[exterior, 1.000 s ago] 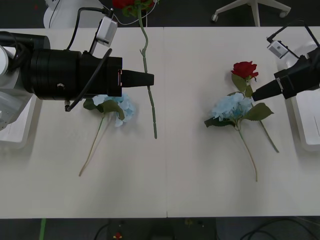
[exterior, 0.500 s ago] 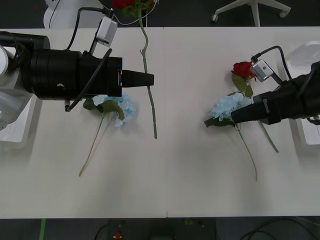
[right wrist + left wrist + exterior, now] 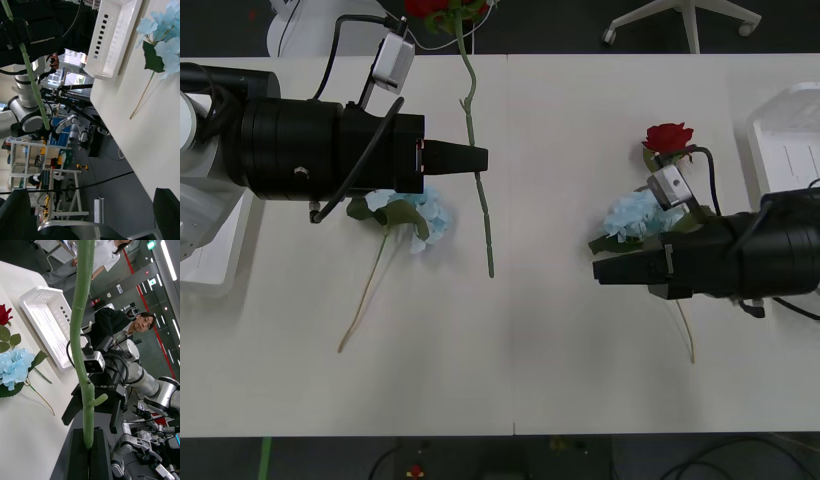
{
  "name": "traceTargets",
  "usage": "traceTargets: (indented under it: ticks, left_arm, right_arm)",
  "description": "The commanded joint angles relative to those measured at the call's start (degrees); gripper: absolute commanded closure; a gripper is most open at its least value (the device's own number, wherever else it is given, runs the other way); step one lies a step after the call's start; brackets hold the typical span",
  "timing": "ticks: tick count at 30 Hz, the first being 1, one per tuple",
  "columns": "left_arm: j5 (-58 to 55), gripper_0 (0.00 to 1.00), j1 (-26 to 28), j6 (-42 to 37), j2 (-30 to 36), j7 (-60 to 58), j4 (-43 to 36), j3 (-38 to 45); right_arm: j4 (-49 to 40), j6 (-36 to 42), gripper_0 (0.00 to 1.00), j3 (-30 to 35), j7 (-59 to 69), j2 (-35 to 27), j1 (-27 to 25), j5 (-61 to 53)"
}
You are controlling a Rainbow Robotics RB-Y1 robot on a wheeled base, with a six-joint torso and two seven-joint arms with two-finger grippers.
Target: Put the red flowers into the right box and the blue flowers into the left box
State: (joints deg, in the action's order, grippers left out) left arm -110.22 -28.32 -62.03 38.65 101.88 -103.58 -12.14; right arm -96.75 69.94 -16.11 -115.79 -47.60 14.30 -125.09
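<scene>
Red flower stem clamped in left pincer; right pincer fingers apart.

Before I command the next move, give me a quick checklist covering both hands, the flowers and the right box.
1. Grip: left hand shut on the held red flower by its stem: ok.
2. Readiness: right hand open: ok.
3. Flower between the right hand's fingers: not ok, nothing there.
4. Separation: second red flower apart from the nearby blue flower: not ok, they overlap.
5. Drop spot: right box, visible part bare: ok.
</scene>
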Motion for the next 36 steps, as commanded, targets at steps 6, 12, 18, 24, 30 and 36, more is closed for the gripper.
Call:
traceTargets:
  ticks: [6,12,18,24,30,36]
  left_arm:
    - [-0.78,1.0,0.28,0.33,1.96,2.18,-1.8,-0.17]
    - [-0.78,1.0,0.28,0.33,1.96,2.18,-1.8,-0.17]
    - [-0.78,1.0,0.28,0.33,1.96,2.18,-1.8,-0.17]
    - [-0.78,1.0,0.28,0.33,1.96,2.18,-1.8,-0.17]
    - [-0.78,1.0,0.28,0.33,1.96,2.18,-1.8,-0.17]
    - [-0.78,1.0,0.28,0.33,1.96,2.18,-1.8,-0.17]
  right_arm:
    - [-2.74,-4.55,0.06,-1.56,1.79,9.55,-0.85,-1.91]
    - [-3.27,-7.36,0.06,-3.4,1.79,13.94,-0.85,-1.82]
    - [-5.38,-12.46,0.06,-7.97,1.0,15.52,-0.85,-1.82]
    - [-6.87,-17.03,0.06,-10.17,1.18,18.34,-0.76,-1.82]
    - [-6.87,-19.23,0.06,-10.17,1.79,21.41,-0.5,0.02]
    - [-6.87,-21.42,0.06,-10.34,2.85,23.7,-0.06,2.13]
